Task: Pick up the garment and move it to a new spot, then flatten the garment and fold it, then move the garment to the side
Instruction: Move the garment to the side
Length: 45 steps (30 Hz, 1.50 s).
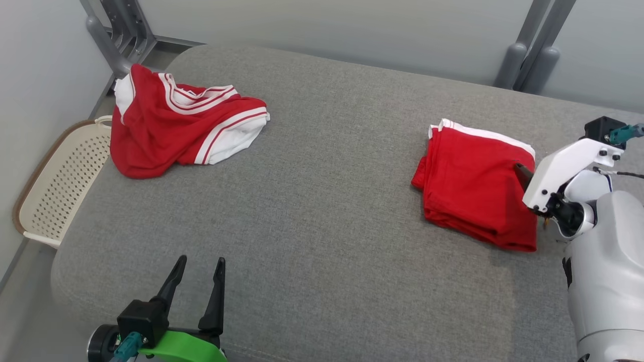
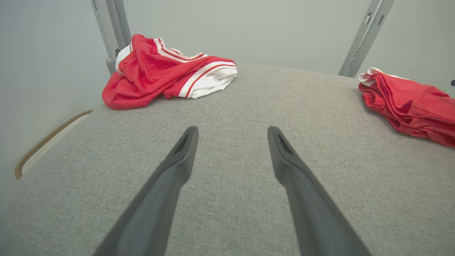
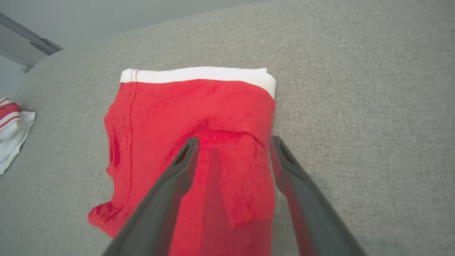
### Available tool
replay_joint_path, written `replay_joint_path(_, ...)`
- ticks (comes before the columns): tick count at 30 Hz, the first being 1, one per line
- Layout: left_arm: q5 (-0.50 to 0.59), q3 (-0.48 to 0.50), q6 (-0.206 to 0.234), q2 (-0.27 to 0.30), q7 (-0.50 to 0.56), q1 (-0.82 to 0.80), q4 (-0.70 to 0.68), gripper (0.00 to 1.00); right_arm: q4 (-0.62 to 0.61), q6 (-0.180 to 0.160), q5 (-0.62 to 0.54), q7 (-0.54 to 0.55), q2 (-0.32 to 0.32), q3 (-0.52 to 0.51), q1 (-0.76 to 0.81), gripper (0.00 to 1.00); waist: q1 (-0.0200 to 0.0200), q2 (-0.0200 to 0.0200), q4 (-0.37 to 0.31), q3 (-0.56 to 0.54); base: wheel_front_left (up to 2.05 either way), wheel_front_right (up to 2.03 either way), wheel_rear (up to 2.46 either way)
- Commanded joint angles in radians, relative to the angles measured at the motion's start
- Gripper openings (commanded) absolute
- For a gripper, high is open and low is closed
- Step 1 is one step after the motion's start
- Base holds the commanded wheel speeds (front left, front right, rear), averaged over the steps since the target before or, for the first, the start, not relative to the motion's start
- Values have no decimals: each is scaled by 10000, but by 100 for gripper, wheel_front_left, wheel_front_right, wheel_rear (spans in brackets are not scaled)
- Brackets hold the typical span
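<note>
Item: folded red garment (image 1: 475, 188), lying on the right side of the grey cushion (image 1: 327, 201). My right gripper (image 3: 233, 142) sits over its edge, fingers spread, grasping nothing. My left gripper (image 1: 196, 274) is spread and empty. Risk: I judge a shallow pinch catches only the top layer and unfolds it. Legible writing: none.

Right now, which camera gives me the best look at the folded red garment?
The right wrist view: the folded garment lies close and central, white band clear, under the open right gripper. The head view shows it smaller, its edge behind the right arm. The left wrist view catches part, side-on.
</note>
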Motion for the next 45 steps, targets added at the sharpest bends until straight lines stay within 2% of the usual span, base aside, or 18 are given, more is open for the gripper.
replay_joint_path(1, -38, -2, 17, 54, -78, -26, -34, 100, -102, 0, -106, 51, 51, -147, 162, 100, 0, 0, -82, 92, 0, 0, 0)
replay_joint_path(10, 14, -141, -57, 16, -82, -283, 23, 100, -546, 0, -522, 382, 289, -1153, 509, 100, 0, 0, -168, 380, 0, 0, 0)
replay_joint_path(20, 60, -251, -65, -3, -68, -456, 86, 100, 471, 0, -111, 166, 302, -1115, 295, 100, 0, 0, 18, 797, 0, 0, 0)
replay_joint_path(22, 57, -274, -86, -18, -68, -507, 120, 100, 803, 0, -228, 78, 319, -1197, 237, 38, 0, 0, 67, 867, 0, 0, 0)
replay_joint_path(23, 57, -281, -98, -25, -69, -517, 134, 100, 890, 0, -283, 56, 323, -1226, 196, 10, 0, 0, 82, 881, 0, 0, 0)
replay_joint_path(24, 56, -282, -103, -30, -70, -524, 150, 100, 959, 0, -347, -14, 324, -1245, 163, 0, 0, 0, 91, 888, 0, 0, 0)
replay_joint_path(34, 33, -158, -49, 15, -77, -508, 213, 100, 1053, -8, -908, -414, 288, -877, 51, 0, 0, 0, -264, 756, 0, 0, 0)
replay_joint_path(40, 50, -27, 13, 88, -77, -463, -6, 100, 511, -8, -1047, -194, 242, -187, 346, 0, 0, 0, -979, 727, 0, 0, 0)
replay_joint_path(45, 118, 59, 49, 116, -76, -549, -171, 100, -179, -8, -768, 170, -138, 528, 665, 0, 0, 0, -1766, 854, 0, 0, 0)
